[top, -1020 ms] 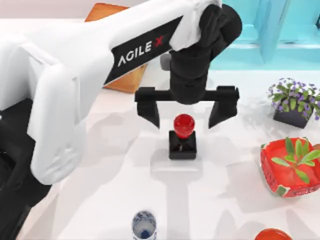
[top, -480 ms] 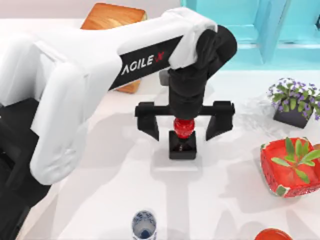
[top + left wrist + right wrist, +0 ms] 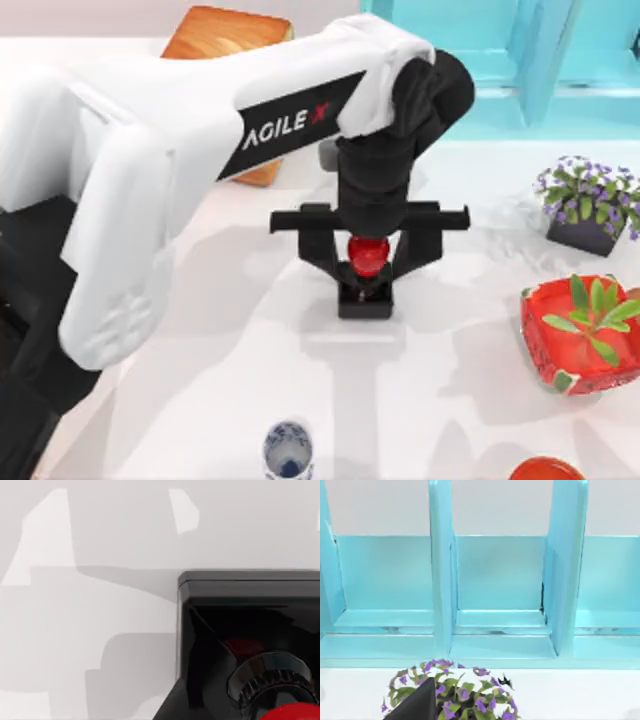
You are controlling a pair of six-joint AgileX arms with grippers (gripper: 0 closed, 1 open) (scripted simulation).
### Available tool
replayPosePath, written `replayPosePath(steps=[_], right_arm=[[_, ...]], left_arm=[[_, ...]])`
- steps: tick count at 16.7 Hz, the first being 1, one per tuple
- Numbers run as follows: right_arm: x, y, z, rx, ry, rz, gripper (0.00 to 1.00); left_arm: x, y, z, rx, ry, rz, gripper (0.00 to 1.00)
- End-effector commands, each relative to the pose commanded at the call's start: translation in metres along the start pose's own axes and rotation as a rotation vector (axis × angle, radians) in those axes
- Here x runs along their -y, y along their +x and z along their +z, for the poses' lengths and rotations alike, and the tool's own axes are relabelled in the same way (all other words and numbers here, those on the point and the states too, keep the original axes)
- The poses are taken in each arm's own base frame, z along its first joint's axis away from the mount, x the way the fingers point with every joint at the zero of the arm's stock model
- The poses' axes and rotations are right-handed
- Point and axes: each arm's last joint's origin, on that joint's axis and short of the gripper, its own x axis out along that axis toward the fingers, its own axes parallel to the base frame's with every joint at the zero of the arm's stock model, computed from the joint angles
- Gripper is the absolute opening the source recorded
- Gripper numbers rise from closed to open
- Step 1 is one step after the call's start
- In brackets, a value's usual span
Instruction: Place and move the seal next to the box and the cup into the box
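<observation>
Left gripper [image 3: 367, 262] is reaching straight down and pinching the seal [image 3: 366, 277] narrowly by its red knob, the black base just beneath resting on the table [image 3: 200, 400]; gripping the knob probably gives a clean lift. Well nearer the table's front edge, the cup [image 3: 289, 450] is waiting upright.

A purple-flowered plant [image 3: 588, 205] in a dark pot stands at the right edge of the white worktop [image 3: 230, 390], with a red planter [image 3: 580, 335] of green leaves below it. A turquoise shelf [image 3: 530, 60] fills the upper right. An orange-red bowl [image 3: 545, 469] peeks in at the bottom right.
</observation>
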Motion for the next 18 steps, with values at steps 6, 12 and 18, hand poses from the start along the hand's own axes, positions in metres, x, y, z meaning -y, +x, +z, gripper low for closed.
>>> replayPosePath(steps=[6,12,18], right_arm=[[0.0,0.0,0.0,0.0,0.0,0.0,1.0],[0.0,0.0,0.0,0.0,0.0,0.0,1.0],[0.0,0.0,0.0,0.0,0.0,0.0,1.0]], left_arm=[[0.0,0.0,0.0,0.0,0.0,0.0,0.0],[0.0,0.0,0.0,0.0,0.0,0.0,0.0],[-0.021,-0.023,0.002,-0.006,0.012,0.006,0.0]])
